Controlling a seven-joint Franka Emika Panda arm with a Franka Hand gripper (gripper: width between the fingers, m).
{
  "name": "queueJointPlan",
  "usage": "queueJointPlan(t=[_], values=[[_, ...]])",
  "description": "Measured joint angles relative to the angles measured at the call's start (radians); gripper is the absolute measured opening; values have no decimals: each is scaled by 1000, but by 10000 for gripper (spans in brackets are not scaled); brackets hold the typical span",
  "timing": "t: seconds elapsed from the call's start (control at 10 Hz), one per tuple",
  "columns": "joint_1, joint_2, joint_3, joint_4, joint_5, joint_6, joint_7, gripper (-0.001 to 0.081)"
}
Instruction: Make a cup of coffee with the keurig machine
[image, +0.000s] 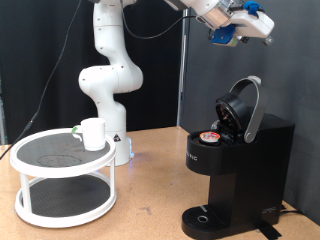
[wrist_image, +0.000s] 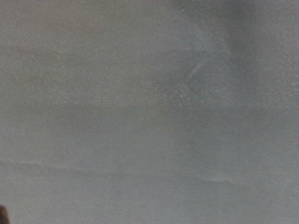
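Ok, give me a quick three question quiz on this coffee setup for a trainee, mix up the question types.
1. True or false: the lid of the keurig machine is raised.
2. Where does the cup stand? A) on the machine's drip base B) on the top tier of the white two-tier stand C) between the fingers of the gripper
3. Fill in: a small pod with a reddish top sits in the machine's open ______.

Key
1. True.
2. B. The drip base is bare, and the gripper is high above the machine, at the exterior view's top.
3. Pod holder, under the lid.
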Motion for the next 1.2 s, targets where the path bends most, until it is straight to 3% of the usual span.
queueJointPlan(t=[0.2, 0.5, 1.0, 1.1, 1.2], values=[[12, 35, 48, 17, -31, 73, 57, 734], [34, 96, 108, 63, -53, 95, 96, 734], [44, 121, 148, 85, -90, 140, 106, 734], [43, 121, 148, 84, -115, 142, 105, 687], [40, 121, 147, 83, -140, 130, 107, 510]])
